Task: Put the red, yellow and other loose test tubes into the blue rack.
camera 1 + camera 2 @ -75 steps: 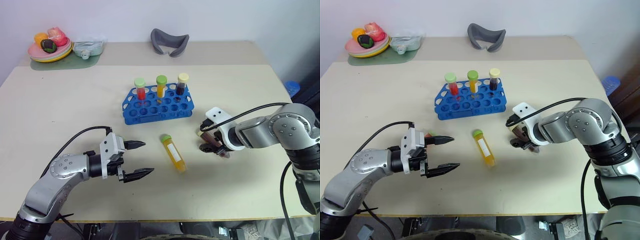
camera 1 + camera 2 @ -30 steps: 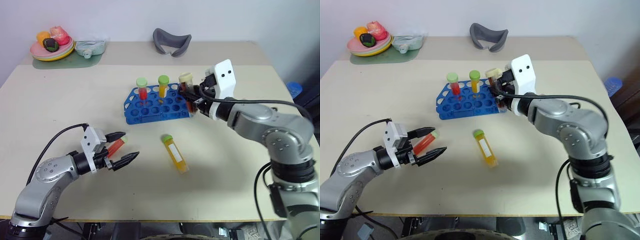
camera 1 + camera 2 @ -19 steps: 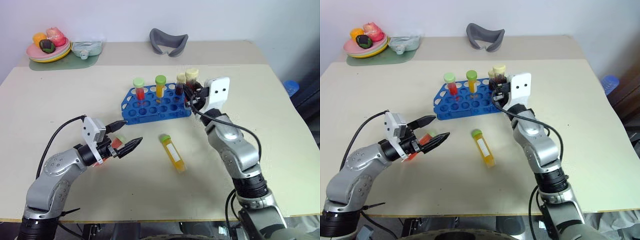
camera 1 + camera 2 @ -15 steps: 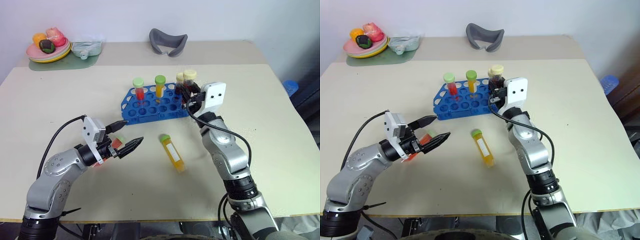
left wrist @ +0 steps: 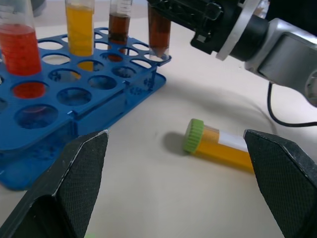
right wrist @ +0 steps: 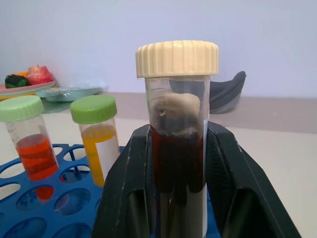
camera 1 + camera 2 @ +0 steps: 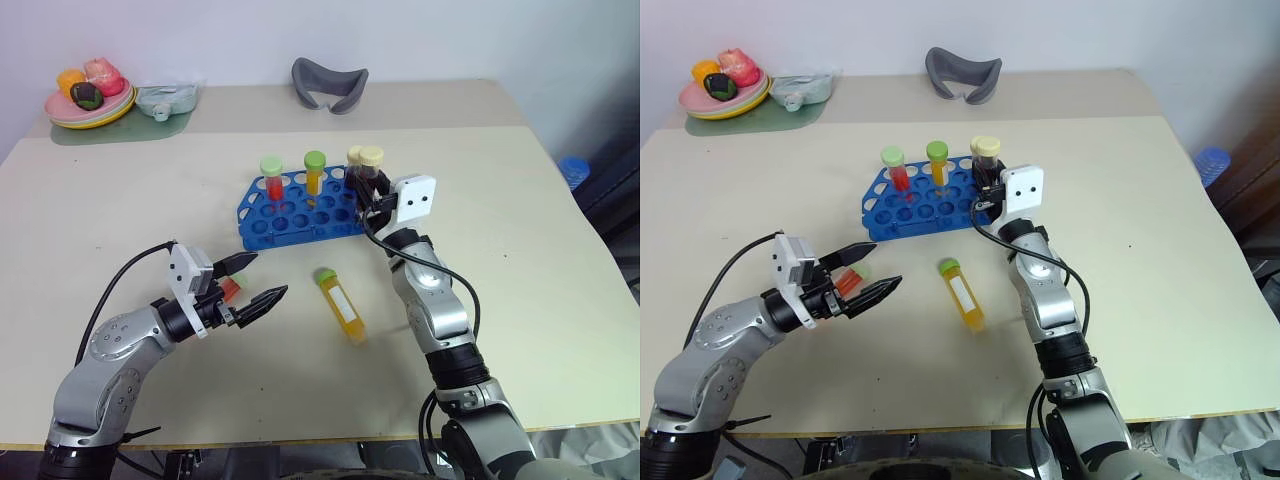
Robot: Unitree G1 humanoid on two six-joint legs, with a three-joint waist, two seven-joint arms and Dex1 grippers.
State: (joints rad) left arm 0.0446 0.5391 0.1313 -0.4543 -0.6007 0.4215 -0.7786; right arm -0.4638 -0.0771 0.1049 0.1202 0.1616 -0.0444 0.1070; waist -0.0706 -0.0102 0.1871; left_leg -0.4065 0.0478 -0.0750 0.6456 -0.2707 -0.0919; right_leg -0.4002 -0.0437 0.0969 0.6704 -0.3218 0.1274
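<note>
Glossy plastic rack (image 7: pixel 300 212); matt table (image 7: pixel 520 250) — smooth.

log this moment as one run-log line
right tool: shut on dark-brown tube, over blue rack corner | left tool: open | yellow tube: lying on table

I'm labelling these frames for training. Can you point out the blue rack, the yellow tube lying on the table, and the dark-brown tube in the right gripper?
blue rack (image 7: pixel 290 215), left eye view, top plate.
yellow tube (image 7: pixel 341 307), left eye view, white label.
dark-brown tube (image 6: pixel 177 163), right wrist view, liquid-filled body.
</note>
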